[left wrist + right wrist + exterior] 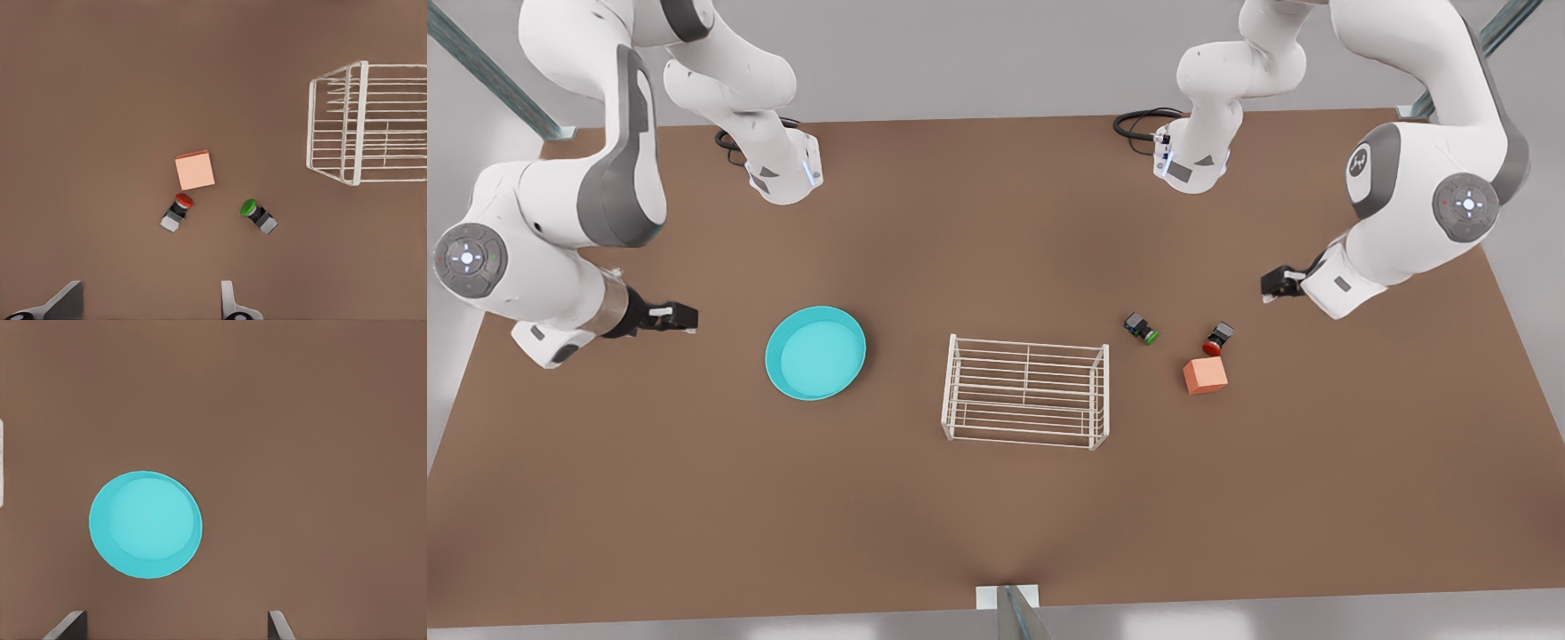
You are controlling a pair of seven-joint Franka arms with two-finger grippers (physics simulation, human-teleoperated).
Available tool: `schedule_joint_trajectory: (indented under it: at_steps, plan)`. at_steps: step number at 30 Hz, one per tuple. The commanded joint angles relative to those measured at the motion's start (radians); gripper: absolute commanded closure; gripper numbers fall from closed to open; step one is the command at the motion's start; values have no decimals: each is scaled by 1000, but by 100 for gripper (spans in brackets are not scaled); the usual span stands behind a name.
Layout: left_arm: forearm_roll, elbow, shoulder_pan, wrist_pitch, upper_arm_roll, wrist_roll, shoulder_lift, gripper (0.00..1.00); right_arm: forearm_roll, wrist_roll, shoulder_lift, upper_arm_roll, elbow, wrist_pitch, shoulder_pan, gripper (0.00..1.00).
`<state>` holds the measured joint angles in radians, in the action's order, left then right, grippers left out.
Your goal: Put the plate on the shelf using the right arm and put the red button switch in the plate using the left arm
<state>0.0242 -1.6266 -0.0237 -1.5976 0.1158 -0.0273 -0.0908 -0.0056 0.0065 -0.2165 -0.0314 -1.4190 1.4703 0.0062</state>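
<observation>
The turquoise plate [815,353] [145,524] lies flat on the brown table, toward the front view's left. At the middle stands the white wire shelf [950,391] [361,120], with nothing on it. The red button switch [1216,339] [177,210] lies on its side at the front view's right, just beside a salmon cube. My right gripper [680,317] [175,627] hovers open, off the plate's side toward the front view's left. Above the table near the switch, my left gripper [1276,284] [147,300] is open, holding nothing.
A green-capped switch [1141,328] [257,215] lies between the shelf and the red one. The salmon cube [1205,375] [195,170] sits next to the red switch's cap. Both arm bases stand at the table's far edge.
</observation>
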Motion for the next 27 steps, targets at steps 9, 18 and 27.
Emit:
schedule_joint_trajectory:
  at_steps: [9,18,27]
  plan:
    - [36,-25,96,-111,33,-344,-70,0,26,21,9,4,0,45,-18,0]
    - [25,-150,97,-137,39,-359,-12,0,27,-26,6,5,5,55,-32,0]
    - [-84,-306,97,-332,39,-372,25,0,24,-40,6,7,6,65,-32,0]
